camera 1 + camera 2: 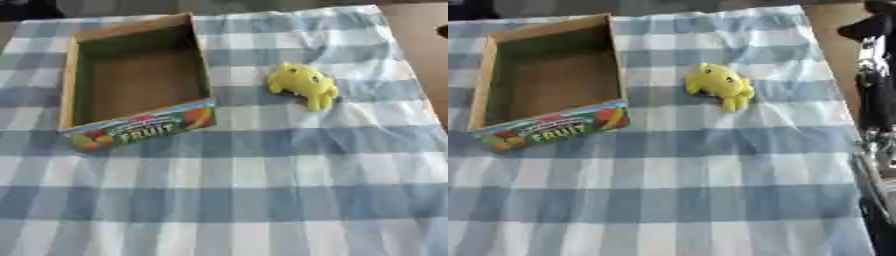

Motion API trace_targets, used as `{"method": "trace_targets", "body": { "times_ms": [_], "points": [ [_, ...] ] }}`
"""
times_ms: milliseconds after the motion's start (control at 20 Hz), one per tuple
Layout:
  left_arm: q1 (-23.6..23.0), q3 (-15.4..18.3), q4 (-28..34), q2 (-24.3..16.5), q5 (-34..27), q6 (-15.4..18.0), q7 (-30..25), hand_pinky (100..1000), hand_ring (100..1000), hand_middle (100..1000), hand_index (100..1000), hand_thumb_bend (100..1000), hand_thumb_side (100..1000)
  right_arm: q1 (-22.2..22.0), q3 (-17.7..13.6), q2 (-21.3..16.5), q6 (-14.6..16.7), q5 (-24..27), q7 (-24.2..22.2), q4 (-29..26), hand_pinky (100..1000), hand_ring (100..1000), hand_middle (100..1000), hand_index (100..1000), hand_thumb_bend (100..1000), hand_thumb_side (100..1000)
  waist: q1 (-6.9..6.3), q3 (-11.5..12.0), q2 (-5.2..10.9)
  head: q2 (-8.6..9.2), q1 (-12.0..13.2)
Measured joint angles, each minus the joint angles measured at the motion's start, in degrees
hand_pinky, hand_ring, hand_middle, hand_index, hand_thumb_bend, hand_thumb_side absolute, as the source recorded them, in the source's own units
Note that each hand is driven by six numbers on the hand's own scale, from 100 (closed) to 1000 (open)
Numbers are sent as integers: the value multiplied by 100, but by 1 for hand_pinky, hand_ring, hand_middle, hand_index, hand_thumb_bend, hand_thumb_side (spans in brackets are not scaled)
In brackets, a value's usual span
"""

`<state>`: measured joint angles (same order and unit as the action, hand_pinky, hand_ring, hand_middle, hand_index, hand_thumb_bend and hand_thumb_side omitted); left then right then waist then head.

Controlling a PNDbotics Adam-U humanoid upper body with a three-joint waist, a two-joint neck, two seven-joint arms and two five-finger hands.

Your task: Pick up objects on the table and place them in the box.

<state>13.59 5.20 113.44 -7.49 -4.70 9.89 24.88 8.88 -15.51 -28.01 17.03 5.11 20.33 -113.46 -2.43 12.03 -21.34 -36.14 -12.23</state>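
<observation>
Yellow toy (302, 85), soft-looking, probably light and squashy, lying on checked cloth (262, 170) over counter (829, 30), just right of empty box (70, 75) labelled FRUIT. Best taken around the rounded body, not the thin limbs. Robot hand visible at right edge of right eye view, not holding the toy; open or closed impossible to tell.
</observation>
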Motion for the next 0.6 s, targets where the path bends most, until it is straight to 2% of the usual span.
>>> {"method": "trace_targets", "body": {
  "times_ms": [150, 350, 450, 500, 600],
  "points": [
    [0, 0, 0, 0, 0, 0, 0, 675, 599, 617, 886, 100, 693, 13, 4, -28, -6, -33, 6, 0, 721, 620, 509, 749, 100, 620, 9, 0, 0, -8, 51],
    [0, 0, 0, 0, 0, -2, -2, 675, 599, 617, 886, 100, 693, 15, 18, -310, -171, -363, 127, 0, 729, 647, 524, 765, 100, 684, 16, 0, 0, -10, 96],
    [0, 0, 0, 0, 0, -8, -8, 674, 599, 617, 886, 100, 692, 25, 89, -596, -404, -692, 207, 0, 735, 667, 539, 778, 100, 735, 28, 2, 0, -10, 97],
    [-1, 0, 0, 0, 0, -11, -11, 674, 599, 617, 886, 100, 692, 50, 149, -778, -562, -871, 225, 0, 736, 668, 541, 779, 100, 735, 35, 5, 1, -10, 97],
    [-5, -1, 0, 0, 0, -17, -17, 675, 599, 617, 886, 100, 692, 137, 296, -1164, -917, -1225, 223, 0, 748, 692, 568, 799, 100, 791, 46, 20, 4, -9, 95]
  ]
}}
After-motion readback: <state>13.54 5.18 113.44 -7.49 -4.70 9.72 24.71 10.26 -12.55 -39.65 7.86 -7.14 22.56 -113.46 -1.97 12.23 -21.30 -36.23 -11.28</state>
